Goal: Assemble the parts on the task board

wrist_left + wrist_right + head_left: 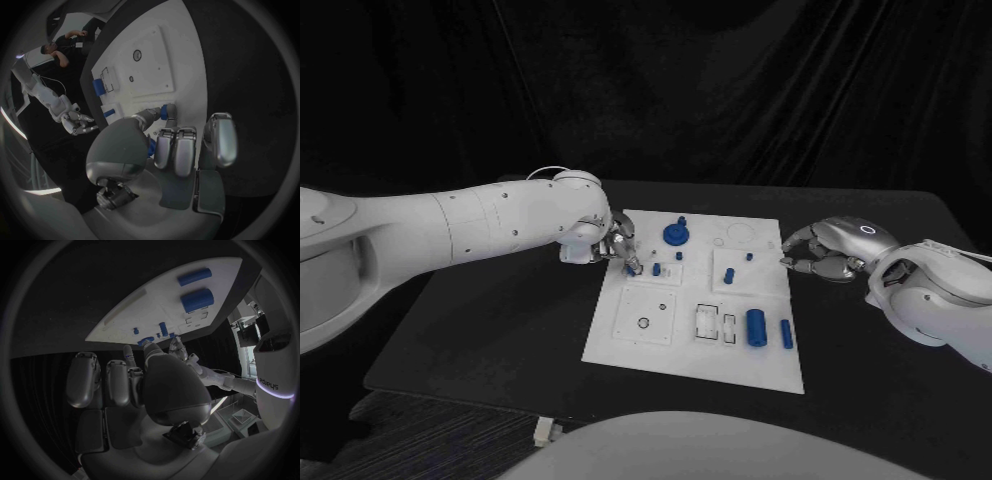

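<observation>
Fingertips of our left robot hand (606, 245) pinch a small blue part (635, 267) at the white board's (646, 345) left edge, about nine o'clock from the board's middle. At three o'clock, our right robot hand (822, 250) hovers just off the board's right edge over the black worktop (502, 330), fingers curled in, holding nothing we can see. Farther out on the board, a round blue gear (676, 234) stands near twelve o'clock, and a large blue cylinder (756, 326) with a slimmer blue peg (786, 334) beside it lies near five o'clock.
</observation>
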{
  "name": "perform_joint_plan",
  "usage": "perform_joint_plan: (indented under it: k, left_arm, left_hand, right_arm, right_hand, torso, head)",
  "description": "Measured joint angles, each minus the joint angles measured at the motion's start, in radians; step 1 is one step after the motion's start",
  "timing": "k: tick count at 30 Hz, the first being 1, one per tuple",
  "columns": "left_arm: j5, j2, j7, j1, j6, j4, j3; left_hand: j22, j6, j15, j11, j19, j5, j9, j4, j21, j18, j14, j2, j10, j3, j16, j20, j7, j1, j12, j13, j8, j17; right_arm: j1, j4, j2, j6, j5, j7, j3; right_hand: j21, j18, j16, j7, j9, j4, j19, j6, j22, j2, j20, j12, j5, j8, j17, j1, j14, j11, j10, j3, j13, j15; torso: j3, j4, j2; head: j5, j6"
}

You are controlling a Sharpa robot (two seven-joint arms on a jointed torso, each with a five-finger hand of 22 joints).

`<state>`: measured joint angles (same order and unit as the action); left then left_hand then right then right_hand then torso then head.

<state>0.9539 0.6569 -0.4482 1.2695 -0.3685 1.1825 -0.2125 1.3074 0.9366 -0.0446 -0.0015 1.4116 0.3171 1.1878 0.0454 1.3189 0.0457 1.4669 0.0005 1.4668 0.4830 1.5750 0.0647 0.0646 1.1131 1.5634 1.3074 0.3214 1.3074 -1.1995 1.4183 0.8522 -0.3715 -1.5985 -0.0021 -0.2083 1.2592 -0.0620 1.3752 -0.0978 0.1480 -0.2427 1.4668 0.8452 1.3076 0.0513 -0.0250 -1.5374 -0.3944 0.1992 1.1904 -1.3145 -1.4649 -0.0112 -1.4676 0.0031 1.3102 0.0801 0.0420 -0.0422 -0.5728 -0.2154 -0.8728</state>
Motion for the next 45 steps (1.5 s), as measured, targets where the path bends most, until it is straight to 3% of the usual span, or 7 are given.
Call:
perform_joint_plan:
  k: [14,22,45]
  left_arm:
    - [0.014,-0.002,0.018,-0.002,0.053,0.007,0.000]
    - [0.025,-0.008,0.022,-0.010,0.061,0.002,0.000]
    - [0.032,-0.016,0.024,-0.015,0.074,-0.007,0.001]
  left_hand:
    - [0.000,-0.001,0.000,0.000,0.000,0.000,-0.007,0.009,0.000,0.000,0.000,0.000,0.000,-0.003,0.000,0.000,-0.001,0.000,0.000,0.000,0.000,0.000]
    - [0.000,-0.004,0.000,0.000,0.000,0.000,-0.008,0.009,0.000,0.000,0.000,0.000,0.000,-0.003,0.000,0.000,-0.004,0.000,0.000,0.000,0.000,0.000]
    - [0.000,-0.001,0.000,0.000,0.000,-0.001,-0.008,0.010,0.000,0.000,0.000,0.002,0.000,-0.004,0.000,0.000,-0.005,0.002,0.000,0.000,-0.003,0.000]
  right_arm:
    - [0.001,-0.001,-0.001,0.000,0.000,0.000,0.000]
    - [0.001,-0.001,0.000,0.000,0.000,0.000,0.000]
    - [0.005,-0.001,0.001,0.000,0.000,0.000,0.000]
  right_hand:
    - [0.000,0.000,0.000,0.000,0.000,0.000,0.000,0.000,0.000,0.000,0.000,0.000,0.000,0.000,0.000,0.000,0.000,0.000,0.000,0.000,0.000,0.000]
    - [0.000,0.000,0.000,0.000,0.000,0.000,0.000,0.000,0.000,0.000,0.000,0.000,0.000,0.000,-0.001,0.000,0.000,0.000,0.000,0.000,0.000,0.000]
    - [-0.005,0.000,0.000,-0.001,-0.001,0.000,0.000,0.001,0.000,0.004,0.000,-0.001,0.000,0.000,-0.002,-0.004,0.000,0.000,0.000,0.000,0.000,0.000]
  torso:
    - [0.0000,0.0004,0.000]
    - [0.0000,0.0005,0.000]
    - [-0.0001,0.0002,0.000]
  head:
    - [0.000,0.000]
    - [0.000,0.000]
    - [-0.001,0.000]
